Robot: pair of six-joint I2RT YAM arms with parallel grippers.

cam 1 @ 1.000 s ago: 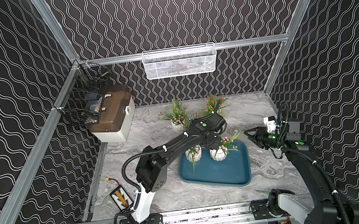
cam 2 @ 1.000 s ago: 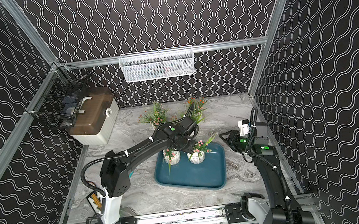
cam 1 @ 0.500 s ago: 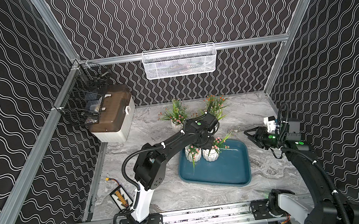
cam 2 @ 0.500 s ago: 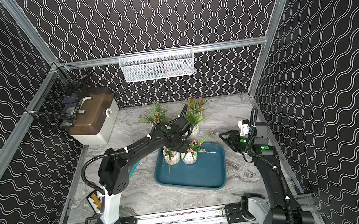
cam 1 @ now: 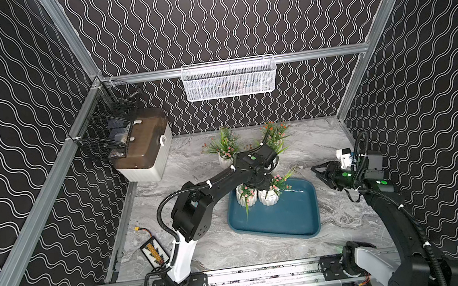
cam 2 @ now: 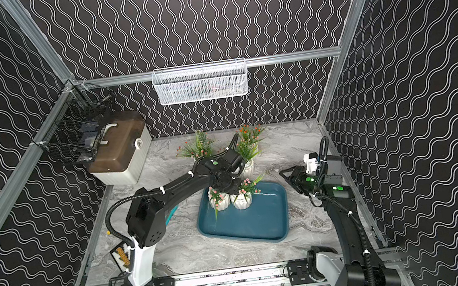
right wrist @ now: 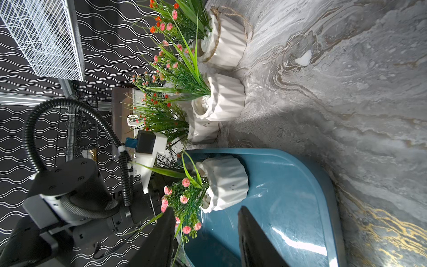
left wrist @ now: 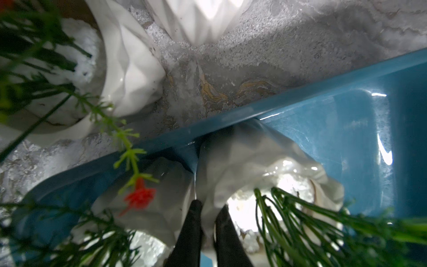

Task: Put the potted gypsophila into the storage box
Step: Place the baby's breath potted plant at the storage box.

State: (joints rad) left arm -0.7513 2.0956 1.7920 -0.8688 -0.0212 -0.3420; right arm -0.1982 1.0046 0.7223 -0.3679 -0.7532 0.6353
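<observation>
- We see a grey marble-patterned table (cam 1: 327, 143) shut in by black walls (cam 1: 205, 17) with white wavy lines and aluminium framing.
- Far left of the storage box (cam 1: 285, 217), a black wire basket (cam 1: 105, 127) hangs over a white ribbed box (cam 1: 144, 149) with a brown lid. Behind the storage box, high on the back wall, hangs a white mesh basket (cam 1: 228, 79).
- In the storage box's far left corner a second pot (cam 1: 245, 197) and the potted gypsophila (cam 1: 269, 197) stand upright, touching each other.
- The left gripper (left wrist: 209, 209) pinches the potted gypsophila's rim, one finger inside and one outside (only the left wrist view shows this).
- Right of the storage box, the right gripper (cam 1: 320, 172) hovers over the table, fingers spread and empty.
- Behind the storage box, both top views show a pink-flowered plant (cam 1: 223, 146) and an orange-flowered plant (cam 1: 274, 131), partly covered by the left arm (cam 1: 215, 184). The right wrist view shows three pots (right wrist: 224, 98) in a row there.
</observation>
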